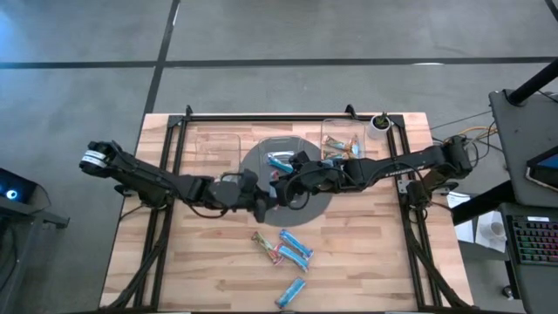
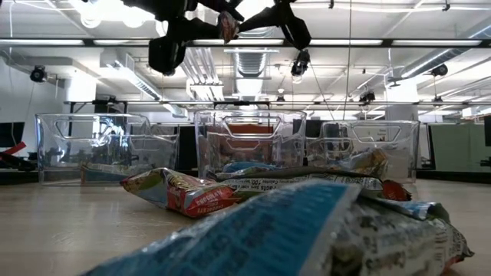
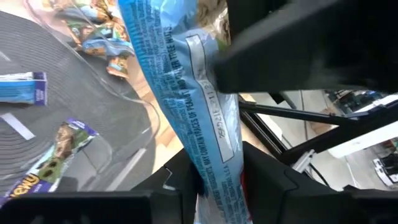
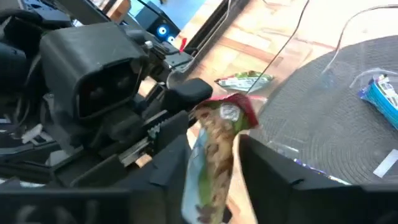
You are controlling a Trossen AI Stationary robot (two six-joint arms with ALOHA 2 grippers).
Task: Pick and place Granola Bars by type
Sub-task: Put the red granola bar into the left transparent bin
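Note:
Both grippers meet above the round grey plate (image 1: 307, 202). Between them is one light-blue wrapped granola bar (image 3: 194, 93) with a red sealed end (image 4: 239, 109), lifted in the air. My left gripper (image 1: 264, 201) comes from the table's left and is shut on it. My right gripper (image 1: 287, 185) comes from the right and is opening to let go of the same bar (image 4: 214, 146). In the low view the pair shows at the top with the bar (image 2: 228, 24) between them. Another light-blue bar (image 1: 279, 162) lies flat on the plate. My left gripper pinches the bar between its two fingers (image 3: 264, 171) at one end (image 3: 219, 165), the red-sealed one, coming roughly level from the table's left. The bar is clear of the plate and reaches away toward the other gripper. My right gripper still has the same bar between its two fingers (image 4: 273, 168) at the part (image 4: 211, 165) away from the red end, coming from the table's right. The bar runs on past its fingertips to the left gripper (image 4: 186, 93).
Three bars (image 1: 293, 249) lie in a loose group on the wood near the near edge, one more (image 1: 290, 293) nearer still. A clear tray (image 1: 343, 142) at the far right holds bars; another clear tray (image 1: 218, 148) stands left of the plate. A small cup (image 1: 377, 127) sits at the far right.

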